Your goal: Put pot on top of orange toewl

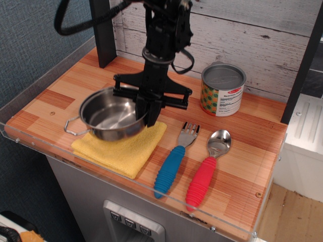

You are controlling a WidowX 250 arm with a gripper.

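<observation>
The shiny steel pot (108,115) hangs above the yellow-orange towel (123,149) at the front left of the wooden table. My gripper (149,115) comes down from above and is shut on the pot's right rim. The pot tilts slightly and one wire loop handle (74,128) sticks out to the left. Whether the pot's bottom touches the towel I cannot tell. The pot covers the towel's far part.
A printed tin can (222,89) with a grey lid stands at the back right. A blue-handled fork (174,162) and a red-handled spoon (206,172) lie to the right of the towel. A clear plastic rim (121,177) runs along the table's front edge.
</observation>
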